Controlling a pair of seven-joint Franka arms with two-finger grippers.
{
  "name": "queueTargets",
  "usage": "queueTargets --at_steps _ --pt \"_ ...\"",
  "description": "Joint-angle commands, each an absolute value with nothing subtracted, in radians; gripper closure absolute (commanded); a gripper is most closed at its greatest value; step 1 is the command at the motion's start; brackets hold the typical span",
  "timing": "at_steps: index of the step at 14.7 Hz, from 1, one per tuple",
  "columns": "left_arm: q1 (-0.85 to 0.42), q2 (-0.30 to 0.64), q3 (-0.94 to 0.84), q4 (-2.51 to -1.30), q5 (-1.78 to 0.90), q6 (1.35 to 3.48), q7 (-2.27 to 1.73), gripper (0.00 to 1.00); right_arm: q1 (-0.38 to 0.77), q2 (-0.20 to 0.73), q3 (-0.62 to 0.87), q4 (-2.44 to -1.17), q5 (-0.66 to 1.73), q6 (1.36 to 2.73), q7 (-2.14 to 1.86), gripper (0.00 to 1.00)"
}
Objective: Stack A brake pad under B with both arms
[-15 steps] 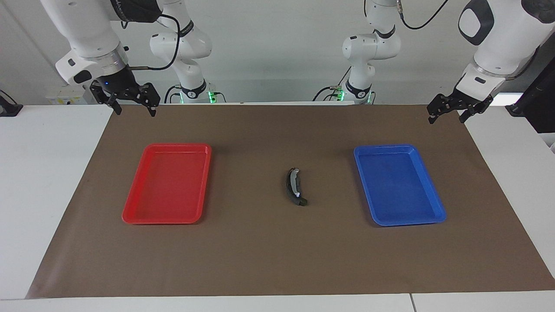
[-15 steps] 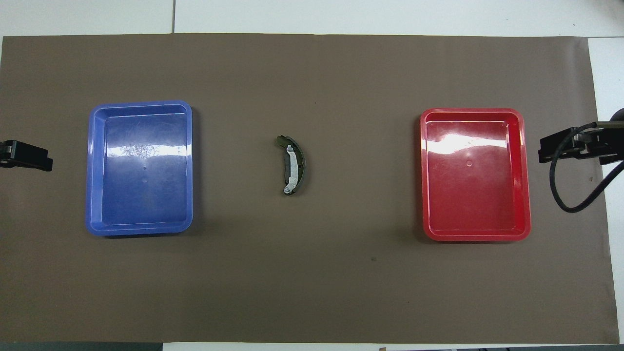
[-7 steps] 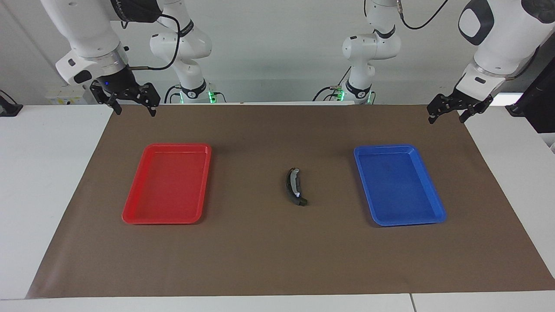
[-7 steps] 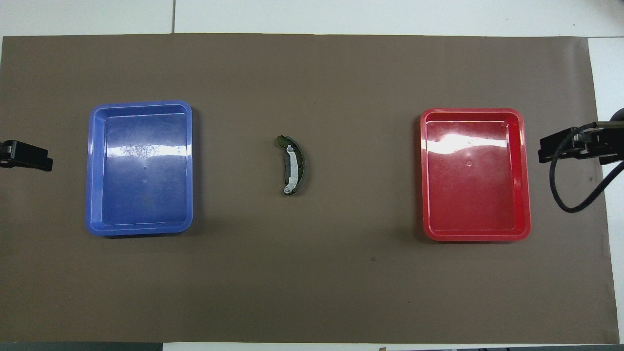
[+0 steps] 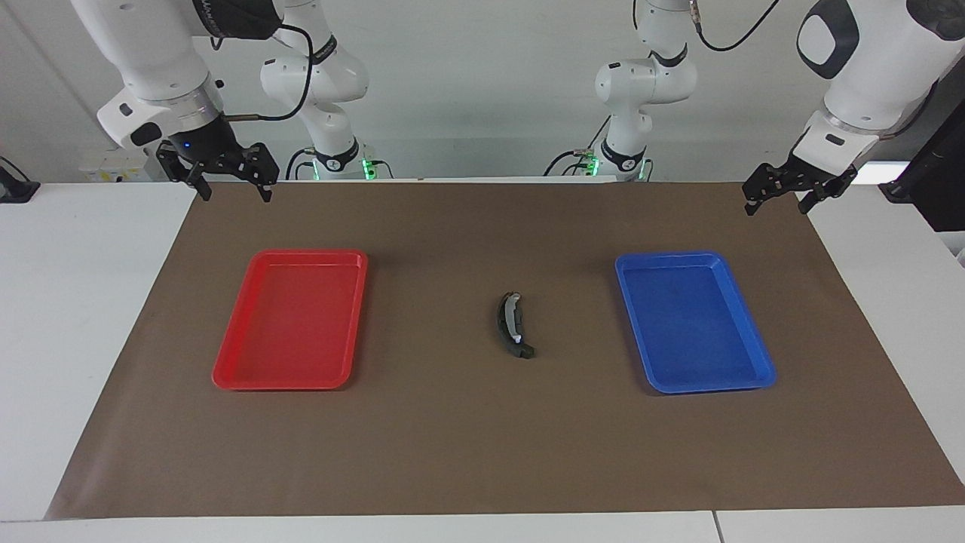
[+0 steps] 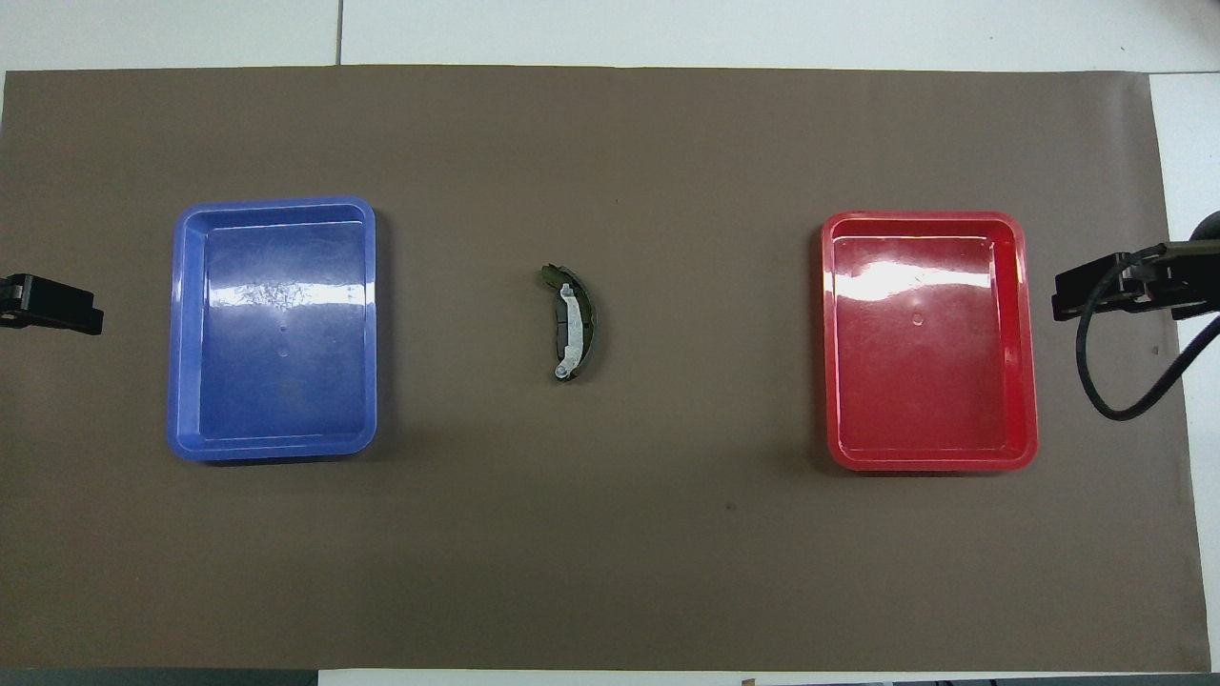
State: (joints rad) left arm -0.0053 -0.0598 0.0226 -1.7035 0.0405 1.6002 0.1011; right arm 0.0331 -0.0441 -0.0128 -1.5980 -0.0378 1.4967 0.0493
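A robot lab is being shown: white arms (image 5: 151,68) are mounted at a white table (image 5: 75,302), a brown mat (image 5: 452,437) is spread on it, and cables (image 5: 724,38) hang before a bare wall (image 5: 482,90).

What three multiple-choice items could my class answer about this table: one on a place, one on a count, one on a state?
1. Where does the crescent brake piece lie?
A. On the brown mat, between the red tray and the blue tray
B. In the red tray
C. In the blue tray

2. How many trays are there?
A. One
B. Two
C. Three

3. What is the state of the right gripper?
A. Open, holding nothing
B. Shut on the brake piece
C. Shut on a tray rim

Answers:
1 A: the piece rests on bare mat, apart from both trays.
2 B: one red tray and one blue one, nothing more.
3 A: its fingertips stand apart in the air near a side edge of the mat, as do those of the left gripper.
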Motion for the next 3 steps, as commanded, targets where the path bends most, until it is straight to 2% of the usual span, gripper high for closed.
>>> queueTargets --at_steps 1,3 --pt "0.002 -0.06 0.023 -1.697 0.028 1.589 0.109 0.01 0.021 -0.058 -0.003 -1.612 -0.037 1.502 0.029 0.01" --pt "0.002 -0.06 0.023 -1.697 0.026 1.589 0.109 0.01 0.021 -0.058 -0.003 -1.612 -0.037 1.502 0.029 0.01"
